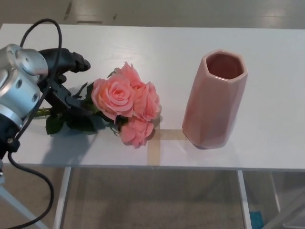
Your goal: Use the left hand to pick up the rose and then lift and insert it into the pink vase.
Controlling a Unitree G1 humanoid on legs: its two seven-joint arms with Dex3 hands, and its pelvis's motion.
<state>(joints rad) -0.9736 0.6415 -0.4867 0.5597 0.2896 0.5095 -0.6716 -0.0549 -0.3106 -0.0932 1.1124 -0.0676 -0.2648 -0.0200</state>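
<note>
1 rose bunch (125,102), 4 blooms; 1 pink vase (214,99); left hand (64,81) fingers spread over stems.

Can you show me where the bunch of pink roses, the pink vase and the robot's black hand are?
Bunch of pink roses (114,95), head view: on the largest bloom.
Faceted pink ceramic vase (213,107), head view: on its front wall.
Robot's black left hand (64,78), head view: middle of the hand, by the stems.

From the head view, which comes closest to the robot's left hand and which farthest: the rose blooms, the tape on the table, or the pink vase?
From the left hand:
1. Rose blooms, just right of the hand.
2. Tape, further right, near the table's front edge.
3. Pink vase, farthest, on the right side.
</note>
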